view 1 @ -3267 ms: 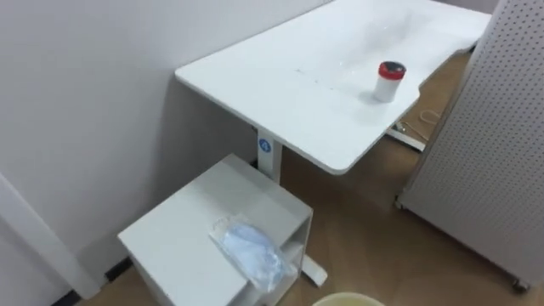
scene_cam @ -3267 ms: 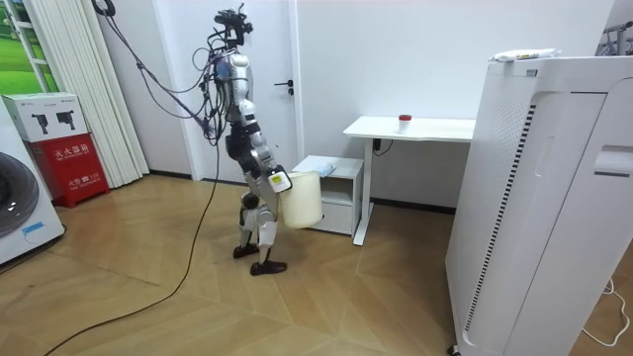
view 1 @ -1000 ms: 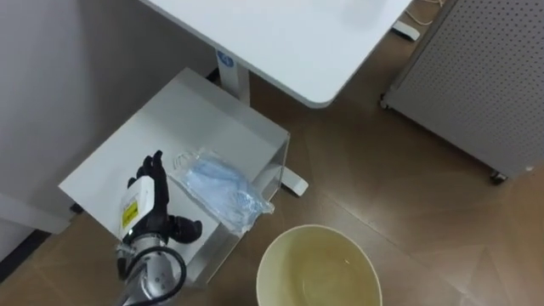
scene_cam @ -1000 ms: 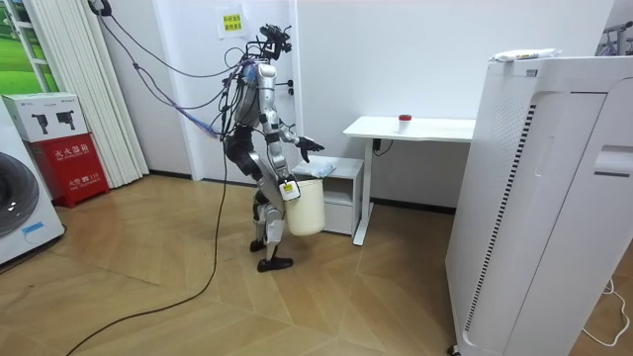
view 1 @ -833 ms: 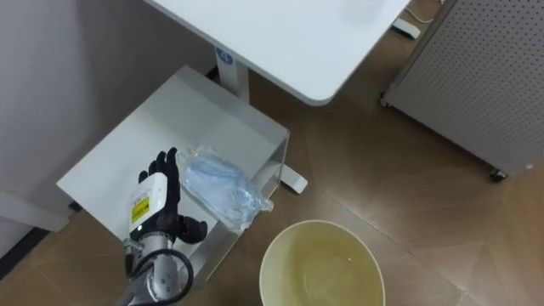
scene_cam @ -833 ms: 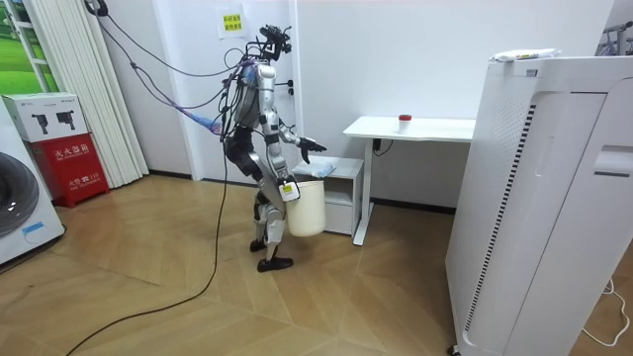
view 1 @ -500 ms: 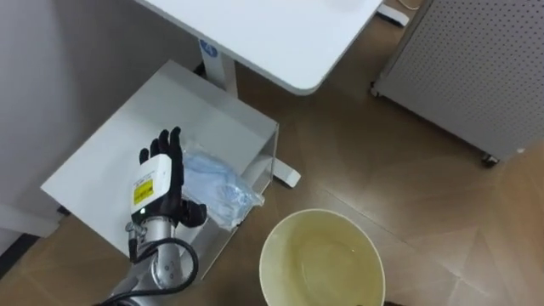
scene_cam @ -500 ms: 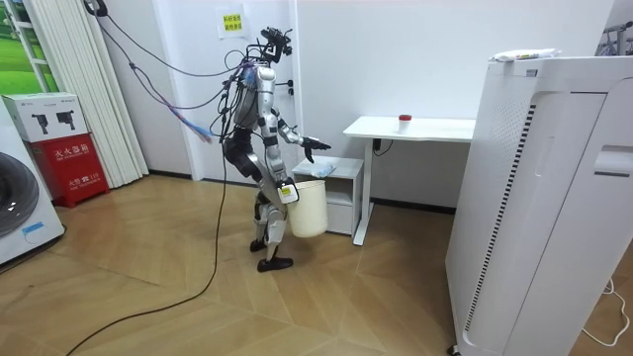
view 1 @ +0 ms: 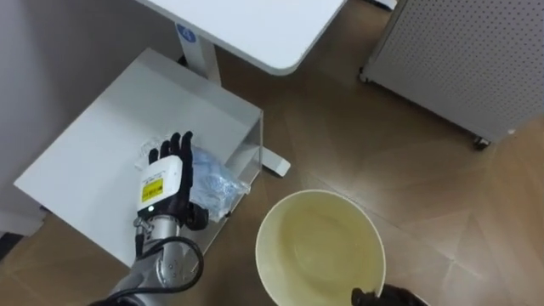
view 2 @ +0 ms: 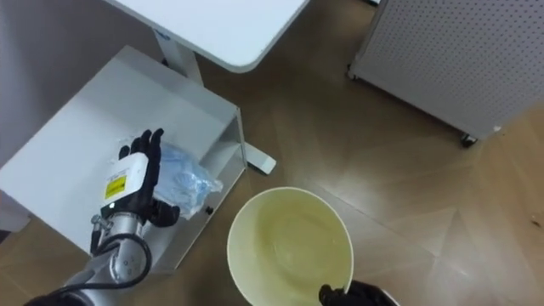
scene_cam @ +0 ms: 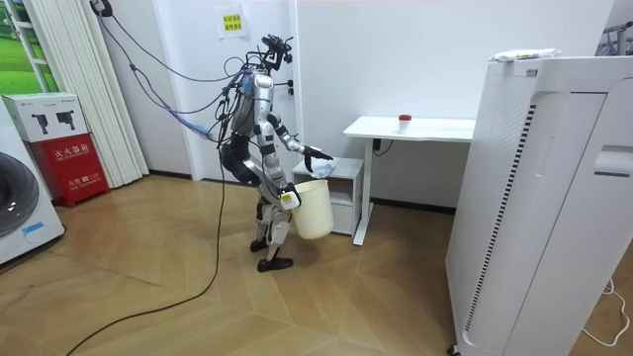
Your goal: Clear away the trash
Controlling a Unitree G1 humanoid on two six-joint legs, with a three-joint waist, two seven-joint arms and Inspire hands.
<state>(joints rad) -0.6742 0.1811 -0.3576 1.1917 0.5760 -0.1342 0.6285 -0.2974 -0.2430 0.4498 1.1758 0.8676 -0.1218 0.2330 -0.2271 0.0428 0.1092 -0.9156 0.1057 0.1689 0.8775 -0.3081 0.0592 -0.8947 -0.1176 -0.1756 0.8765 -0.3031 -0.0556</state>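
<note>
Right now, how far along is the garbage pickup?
Done: the robot stands at the low cabinet, its right hand holding the bucket by the rim beside it. In hand: the left hand, fingers straight, is over the plastic bag on the cabinet top, not closed on it. Left: grasp the bag and drop it in the bucket, which looks empty.

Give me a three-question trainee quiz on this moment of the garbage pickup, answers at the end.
1. True or false: the crumpled blue plastic bag is already inside the round cream plastic bucket.
2. The left hand above the bag has its fingers: A) straight, B) curled into a fist, C) wrapped round the bucket's rim.
3. Which hand holds the bucket?

Key: 1 false, it lies on the low white cabinet; 2 A; 3 the right hand, at the bucket's near rim.
</note>
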